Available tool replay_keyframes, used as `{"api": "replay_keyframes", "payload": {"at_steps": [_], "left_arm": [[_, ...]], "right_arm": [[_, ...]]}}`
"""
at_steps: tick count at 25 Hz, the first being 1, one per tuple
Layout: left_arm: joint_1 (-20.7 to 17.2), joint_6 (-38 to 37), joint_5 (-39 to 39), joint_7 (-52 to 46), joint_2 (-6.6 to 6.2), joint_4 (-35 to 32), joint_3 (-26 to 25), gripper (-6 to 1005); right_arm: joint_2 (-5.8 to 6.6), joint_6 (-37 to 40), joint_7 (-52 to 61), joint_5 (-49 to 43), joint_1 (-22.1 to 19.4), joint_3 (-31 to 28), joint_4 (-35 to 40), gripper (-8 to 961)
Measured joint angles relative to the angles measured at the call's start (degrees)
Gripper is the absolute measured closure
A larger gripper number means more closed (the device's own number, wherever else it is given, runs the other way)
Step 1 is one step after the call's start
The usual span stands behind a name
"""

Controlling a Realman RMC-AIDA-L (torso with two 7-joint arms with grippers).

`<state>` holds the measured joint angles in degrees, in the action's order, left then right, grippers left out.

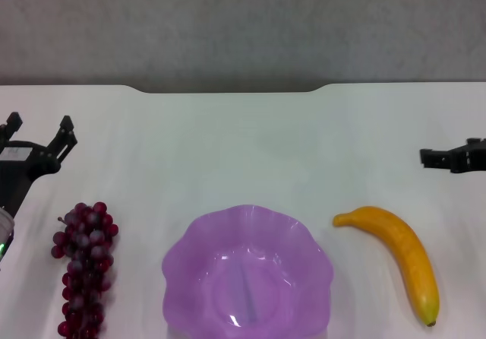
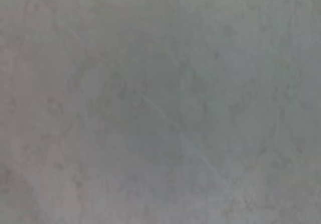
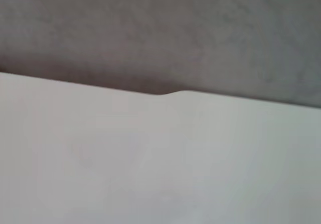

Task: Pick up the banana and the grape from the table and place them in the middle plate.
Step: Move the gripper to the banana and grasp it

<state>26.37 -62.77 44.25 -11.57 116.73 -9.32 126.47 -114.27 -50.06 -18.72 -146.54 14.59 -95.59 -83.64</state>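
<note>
In the head view the purple scalloped middle plate (image 1: 247,274) sits empty at the near centre of the white table (image 1: 243,149). The grape (image 1: 83,270), a dark red-purple bunch, lies to the plate's left. The yellow-orange banana (image 1: 399,255) lies to the plate's right, its dark tip toward the near edge. My left gripper (image 1: 38,126) is open and empty at the left edge, just beyond the grape. My right gripper (image 1: 444,159) hovers at the right edge, beyond the banana and apart from it. Neither wrist view shows any of these objects.
The table's far edge has a curved notch (image 1: 228,90) with a grey wall behind it. The right wrist view shows bare tabletop (image 3: 160,158) and that far edge. The left wrist view shows only a plain grey surface.
</note>
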Motion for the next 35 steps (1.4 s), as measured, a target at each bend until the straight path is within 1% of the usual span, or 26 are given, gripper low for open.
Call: {"api": "replay_keyframes", "payload": {"at_steps": [1,2,3,4,5,9,13,18,20,21,28,35], "left_arm": [[0.2,0.0,0.0,0.0,0.0,0.0,0.0,120],[0.3,0.0,0.0,0.0,-0.01,0.0,0.0,120],[0.5,0.0,0.0,0.0,-0.01,0.0,0.0,120],[0.5,0.0,0.0,0.0,-0.02,0.0,0.0,120],[0.5,0.0,0.0,0.0,-0.01,0.1,0.0,120],[0.5,0.0,0.0,0.1,-0.01,-0.1,0.0,121],[0.4,0.0,0.0,0.1,-0.03,-0.1,0.0,121],[0.1,0.0,0.3,0.5,-0.03,-0.1,-0.3,120],[0.2,0.0,0.4,0.5,-0.02,-0.1,-0.3,120],[0.3,0.0,0.4,0.5,-0.02,-0.1,-0.3,120],[0.7,0.0,0.4,0.5,0.0,-0.1,-0.1,121],[0.5,-0.3,1.2,1.2,0.05,-0.1,-0.8,121]], "right_arm": [[-0.18,-1.3,-2.8,3.0,1.5,-1.9,2.0,115],[-0.18,-1.3,-2.8,3.0,1.5,-1.9,2.0,115],[-0.15,-2.1,-3.9,4.7,2.6,-2.4,3.5,116],[-0.11,-4.5,-5.6,6.7,5.2,-3.8,7.5,117],[-0.11,-4.5,-5.6,6.7,5.2,-3.8,7.5,118],[-0.01,-8.6,-8.4,7.1,9.5,-8.2,14.9,122],[0.04,-10.3,-10.1,5.7,13.9,-12.2,22.6,125],[0.18,-10.5,-10.8,3.8,18.1,-12.6,28.5,130],[-0.01,-10.2,-12.0,3.8,19.9,-12.3,31.6,132],[-0.01,-10.2,-12.0,3.8,19.9,-12.3,31.6,132],[-0.24,-9.6,-14.2,4.5,23.1,-11.1,38.5,139],[-0.11,-8.5,-15.2,4.0,24.0,-10.9,42.6,145]]}}
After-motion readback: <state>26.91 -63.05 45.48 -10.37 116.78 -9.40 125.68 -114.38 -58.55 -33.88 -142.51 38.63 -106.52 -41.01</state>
